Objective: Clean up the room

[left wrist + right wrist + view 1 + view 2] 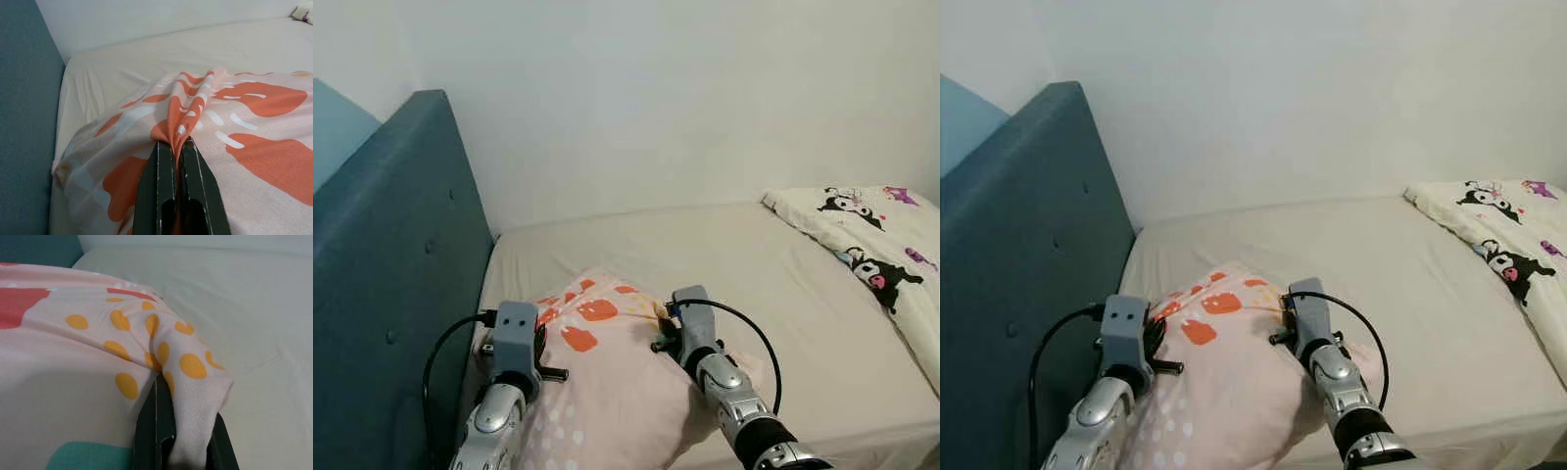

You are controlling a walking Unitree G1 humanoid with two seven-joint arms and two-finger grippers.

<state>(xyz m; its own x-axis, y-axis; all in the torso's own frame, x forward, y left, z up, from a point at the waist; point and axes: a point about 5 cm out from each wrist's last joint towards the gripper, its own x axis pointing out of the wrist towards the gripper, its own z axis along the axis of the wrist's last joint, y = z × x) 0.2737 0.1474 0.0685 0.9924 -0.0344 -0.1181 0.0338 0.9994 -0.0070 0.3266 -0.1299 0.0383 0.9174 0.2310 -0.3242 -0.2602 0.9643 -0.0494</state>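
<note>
A pale pink pillow (607,382) with orange shapes and yellow dots is held up in my grippers at the head end of the bed, by the teal headboard (391,284). My left gripper (177,147) is shut on a pinched fold of the pillow's orange-patterned cover (195,103). Its wrist (514,338) sits at the pillow's left side. My right gripper (168,382) is shut on a dotted fold of the cover (190,367) at the pillow's right edge, with its wrist (690,313) over that edge.
The bed has a beige sheet (744,264). A white blanket with cartoon figures (881,255) lies at the right. A white wall (685,98) runs behind the bed. The headboard stands close on the left.
</note>
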